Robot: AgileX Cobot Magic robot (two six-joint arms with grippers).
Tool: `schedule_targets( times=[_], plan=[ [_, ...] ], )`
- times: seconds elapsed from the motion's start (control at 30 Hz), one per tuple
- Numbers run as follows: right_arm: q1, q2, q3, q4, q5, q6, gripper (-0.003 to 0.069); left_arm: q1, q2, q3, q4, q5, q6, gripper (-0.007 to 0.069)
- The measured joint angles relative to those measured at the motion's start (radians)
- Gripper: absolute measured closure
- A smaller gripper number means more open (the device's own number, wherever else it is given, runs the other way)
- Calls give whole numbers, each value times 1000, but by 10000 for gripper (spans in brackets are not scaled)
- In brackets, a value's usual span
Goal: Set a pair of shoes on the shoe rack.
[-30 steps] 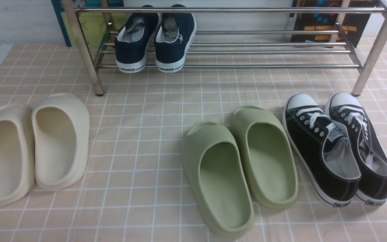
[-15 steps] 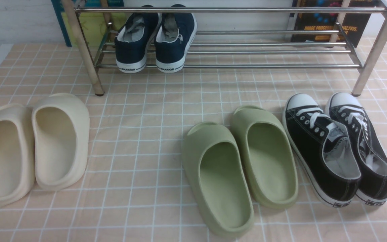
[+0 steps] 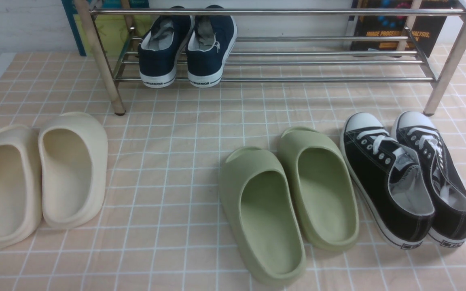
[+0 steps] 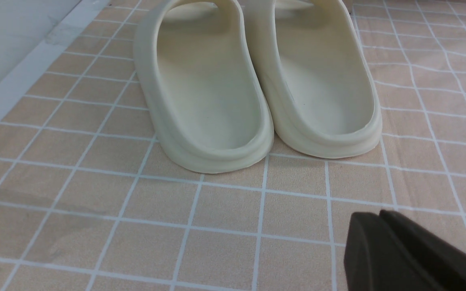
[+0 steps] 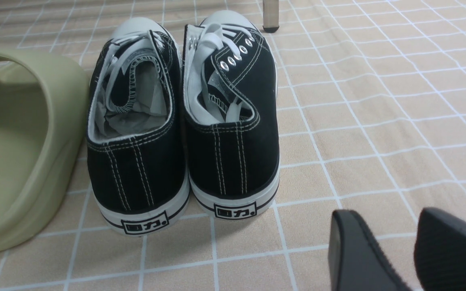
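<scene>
"WARRIOR" was printed on the white heel strips of the two navy blue canvas slip-on sneakers (image 3: 187, 46), which stood side by side, heels outward, at the left end of the wide silver metal-tube shoe rack (image 3: 322, 79). A book behind the rack bore partly readable orange lettering. The left gripper (image 4: 382, 218) hung low on the near side of the cream foam slippers (image 4: 257, 81), its dark fingers pressed together, empty; the right gripper (image 5: 378, 242), on the near side of the black lace-up sneakers (image 5: 184, 121), stood slightly parted, empty. Both were well apart from the navy pair.
</scene>
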State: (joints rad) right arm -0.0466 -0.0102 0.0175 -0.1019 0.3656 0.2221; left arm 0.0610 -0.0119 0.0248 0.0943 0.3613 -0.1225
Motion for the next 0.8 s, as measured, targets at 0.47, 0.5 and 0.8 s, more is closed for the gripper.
schedule_targets(
  times=[0.47, 0.5, 0.8],
  plan=[
    [0, 0, 0, 1, 0, 0, 419, 0, 0, 0, 3, 0, 0, 571],
    [0, 0, 0, 1, 0, 0, 419, 0, 0, 0, 3, 0, 0, 571],
    [0, 0, 0, 0, 0, 0, 419, 0, 0, 0, 3, 0, 0, 566]
  ],
)
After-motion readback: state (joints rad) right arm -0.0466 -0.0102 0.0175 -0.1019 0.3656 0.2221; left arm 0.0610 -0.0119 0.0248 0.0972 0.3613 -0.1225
